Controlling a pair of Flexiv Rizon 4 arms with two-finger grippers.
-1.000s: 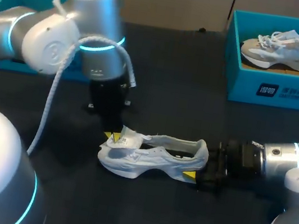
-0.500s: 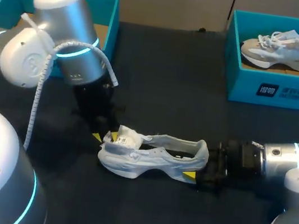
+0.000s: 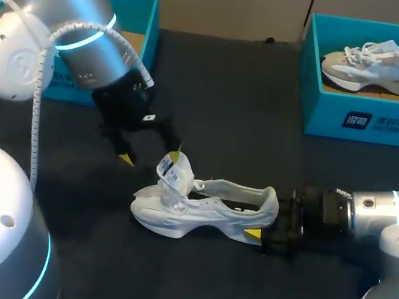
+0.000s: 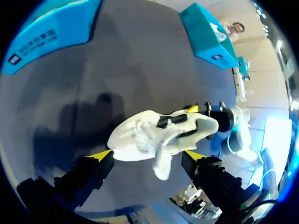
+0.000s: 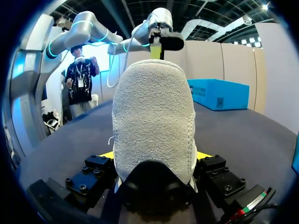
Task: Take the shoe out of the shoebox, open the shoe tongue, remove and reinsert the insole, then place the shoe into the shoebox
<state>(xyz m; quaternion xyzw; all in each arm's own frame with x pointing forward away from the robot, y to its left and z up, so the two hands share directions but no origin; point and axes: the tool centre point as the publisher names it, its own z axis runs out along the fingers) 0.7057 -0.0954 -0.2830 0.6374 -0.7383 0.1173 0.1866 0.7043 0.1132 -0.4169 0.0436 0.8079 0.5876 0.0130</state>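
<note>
While the right fingers (image 3: 252, 234) are clamping the heel of the shoe (image 3: 197, 210) lying lower-middle on the counter (image 3: 246, 142), the left fingers (image 3: 128, 158) are hanging spread and empty beside the raised tongue (image 3: 173, 170), which is likely threatening to flop shut unheld.

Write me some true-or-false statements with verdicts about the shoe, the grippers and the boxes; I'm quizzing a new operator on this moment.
1. The white shoe lies on the table, outside both boxes. True.
2. The left gripper is clamped on the shoe's toe. False: its fingers are spread open above the front of the shoe.
3. The right gripper is shut on the shoe's heel. True.
4. The right-hand box is empty. False: a second shoe lies in it.
</note>
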